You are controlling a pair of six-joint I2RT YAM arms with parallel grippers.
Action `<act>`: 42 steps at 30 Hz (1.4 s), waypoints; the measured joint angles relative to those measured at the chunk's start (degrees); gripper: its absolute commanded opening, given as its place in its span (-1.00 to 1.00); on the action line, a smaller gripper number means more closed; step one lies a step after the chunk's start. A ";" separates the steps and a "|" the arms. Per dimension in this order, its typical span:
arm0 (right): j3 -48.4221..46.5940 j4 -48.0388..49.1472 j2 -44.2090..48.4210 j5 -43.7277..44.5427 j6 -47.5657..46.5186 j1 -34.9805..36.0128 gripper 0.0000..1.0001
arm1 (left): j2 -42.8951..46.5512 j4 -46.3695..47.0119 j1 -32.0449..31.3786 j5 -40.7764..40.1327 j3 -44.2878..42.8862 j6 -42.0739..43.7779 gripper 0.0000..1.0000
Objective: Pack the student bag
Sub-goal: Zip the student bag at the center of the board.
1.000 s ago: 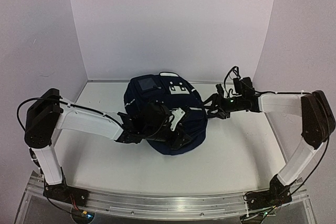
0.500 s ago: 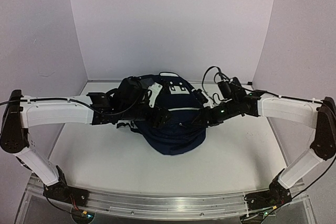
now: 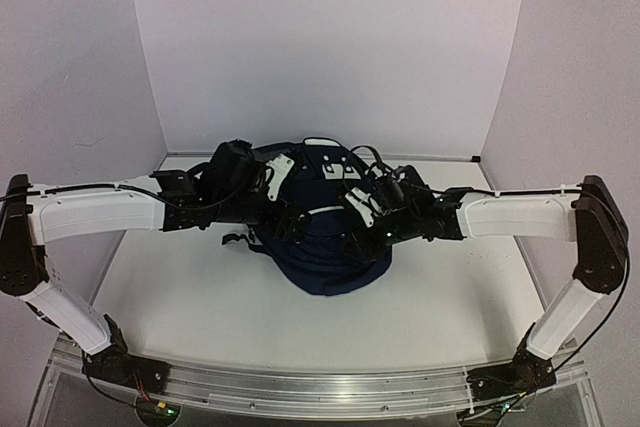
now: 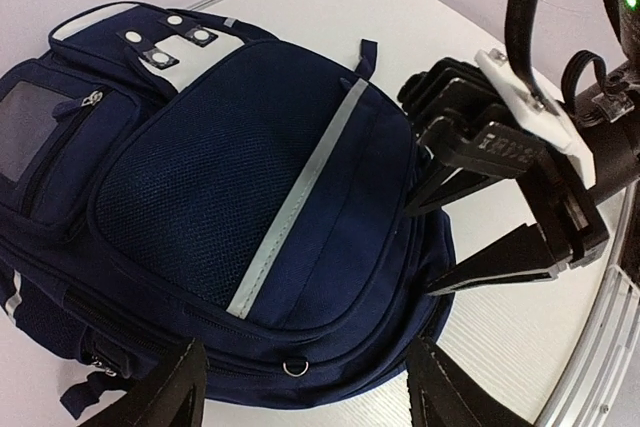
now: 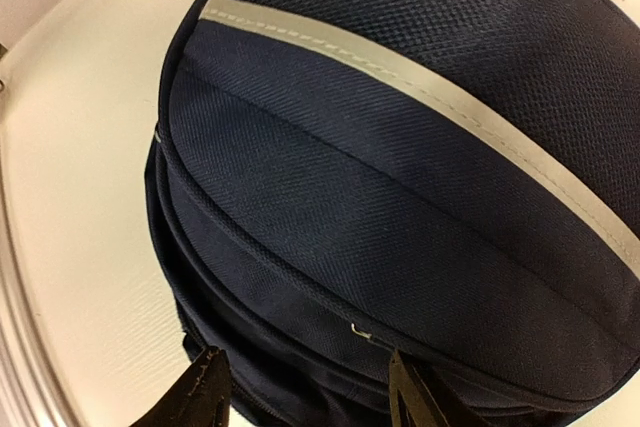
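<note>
Backpack [image 3: 330, 269] lying flat in the middle of the table [image 3: 450, 287], long axis running away from the arm bases. The left gripper [image 4: 305, 392] and right gripper [image 5: 308, 394] hover directly above it, both spread wide and empty, the right nearer the zip seam [image 5: 300, 289].

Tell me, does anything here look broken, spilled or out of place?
Nothing stands out. The student bag lies on the table, its fabric whole and no pocket visibly gaping, with nothing spilled around it. The left gripper and the right gripper are both open over the bag, neither closed on it.
</note>
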State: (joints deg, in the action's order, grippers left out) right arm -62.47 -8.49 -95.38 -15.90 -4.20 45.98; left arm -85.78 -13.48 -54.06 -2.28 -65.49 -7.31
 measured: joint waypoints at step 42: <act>4.52 8.09 -1.23 6.61 -4.48 0.41 -0.19 | -8.13 5.80 -1.62 1.55 2.05 48.45 0.18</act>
State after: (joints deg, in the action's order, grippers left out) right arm -57.95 -0.40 -96.61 -9.30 -8.68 46.39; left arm -93.91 -7.68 -55.68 -0.73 -63.44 41.15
